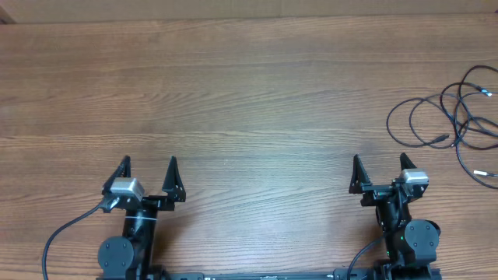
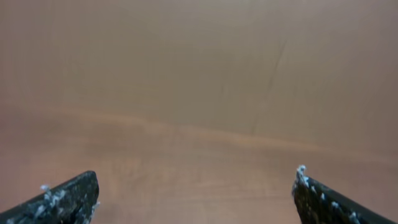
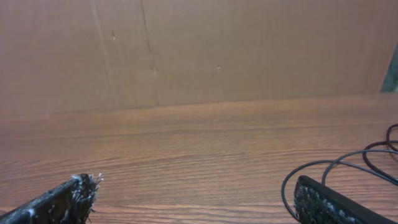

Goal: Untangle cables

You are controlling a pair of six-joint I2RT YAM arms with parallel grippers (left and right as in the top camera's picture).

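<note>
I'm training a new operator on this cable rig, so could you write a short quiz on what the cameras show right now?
1. True or false: the left gripper and the right gripper both stand open and hold nothing.
2. In the overhead view, where do the cables lie on the table?
A) between the two grippers
B) in loose loops at the right edge
C) at the left edge
3. Which wrist view shows part of a cable?

Key: 1 true; 2 B; 3 the right wrist view.
</note>
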